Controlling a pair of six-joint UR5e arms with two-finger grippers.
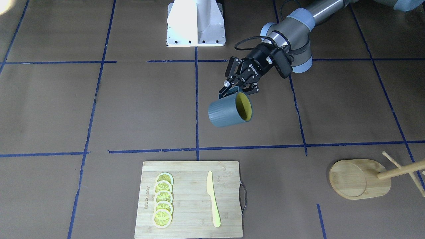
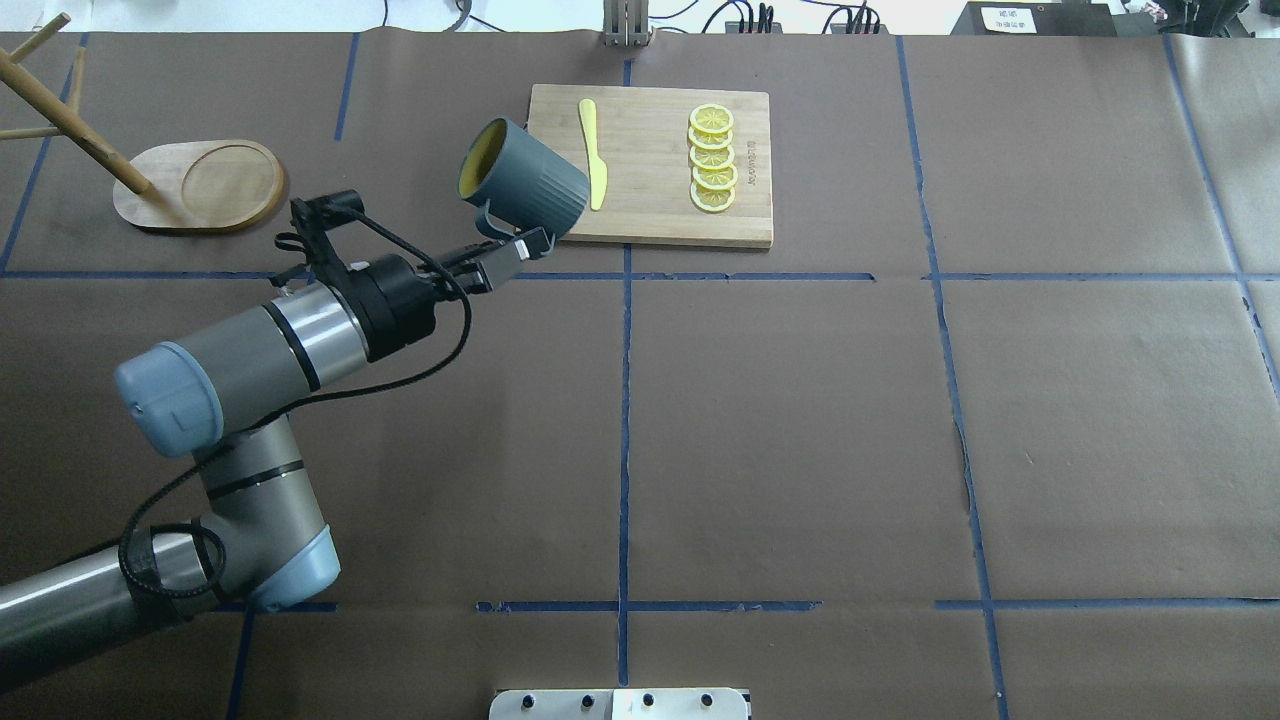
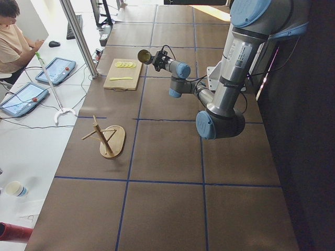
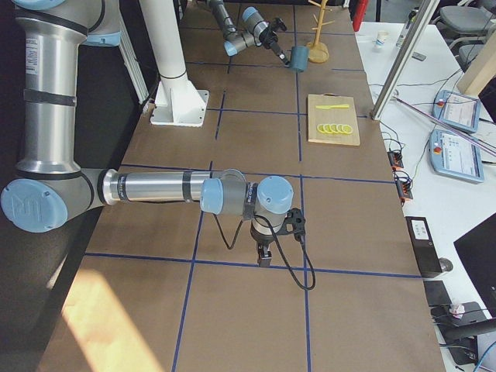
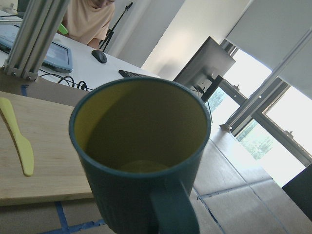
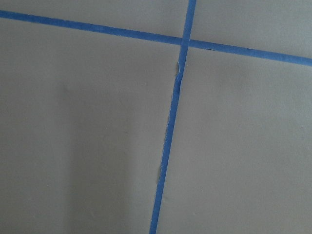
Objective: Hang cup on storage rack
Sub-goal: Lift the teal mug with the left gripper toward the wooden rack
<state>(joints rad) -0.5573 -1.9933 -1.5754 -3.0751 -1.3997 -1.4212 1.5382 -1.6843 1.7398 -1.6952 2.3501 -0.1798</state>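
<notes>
The cup (image 1: 225, 113), dark blue-grey with a yellow-green inside, hangs tilted in the air with its mouth sideways. My left gripper (image 1: 234, 88) is shut on its loop handle. In the overhead view the cup (image 2: 530, 185) is just in front of the left gripper (image 2: 505, 248), and it fills the left wrist view (image 5: 141, 146). The storage rack (image 1: 360, 179), a wooden mug tree on an oval base, stands apart from the cup near the table's edge (image 2: 200, 185). My right gripper (image 4: 263, 252) shows only in the exterior right view, low over the table, and I cannot tell whether it is open or shut.
A bamboo cutting board (image 1: 191, 219) with several lemon slices (image 1: 163, 200) and a yellow knife (image 1: 212, 199) lies just beyond the cup. The robot's white base (image 1: 196, 23) stands at the table's near side. Blue tape lines cross the brown paper.
</notes>
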